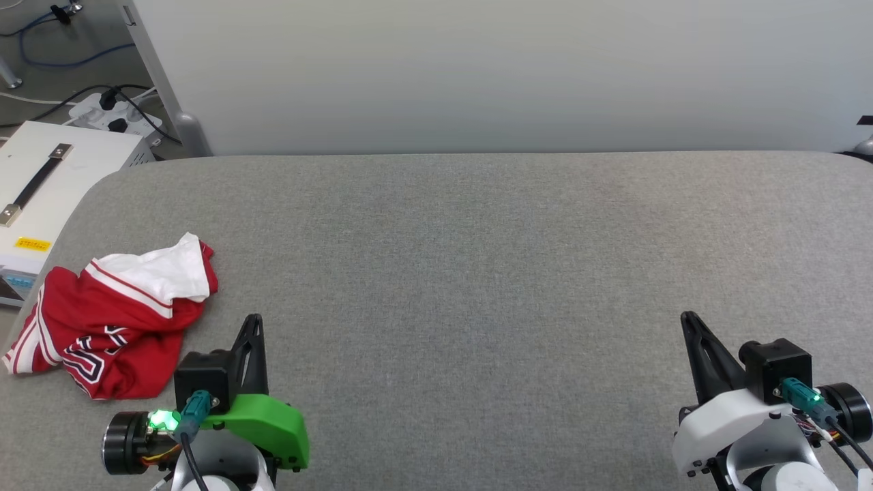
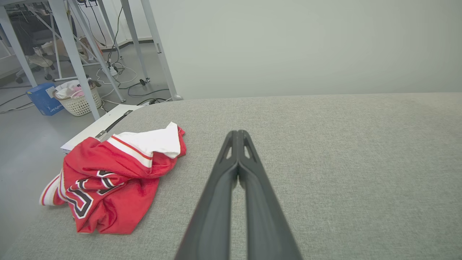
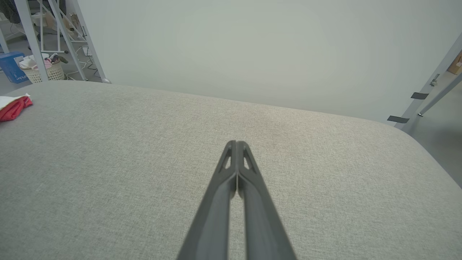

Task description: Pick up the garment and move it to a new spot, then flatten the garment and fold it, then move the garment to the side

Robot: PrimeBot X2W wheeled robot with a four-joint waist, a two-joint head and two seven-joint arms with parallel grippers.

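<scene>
The garment (image 1: 116, 320), a red jersey shirt with a white sleeve and black white-outlined lettering, lies crumpled at the left edge of the grey table (image 1: 477, 273). In the left wrist view the garment (image 2: 108, 180) sits to the left of my fingers. My left gripper (image 1: 254, 320) is shut and holds nothing, just right of the garment and apart from it. At the lower right my right gripper (image 1: 687, 319) is shut and bare, far from the shirt. The left gripper (image 2: 238, 133) and the right gripper (image 3: 236, 143) each show their tips pressed together. A corner of the garment (image 3: 14, 106) peeks in at the far left.
A white box (image 1: 48, 177) with a dark strap handle stands on the floor beside the table's left edge. Behind it lie a power strip (image 1: 116, 116) and cables. A pale wall panel (image 1: 511, 68) rises behind the table. A white basket (image 2: 77, 99) and metal frame legs stand further left.
</scene>
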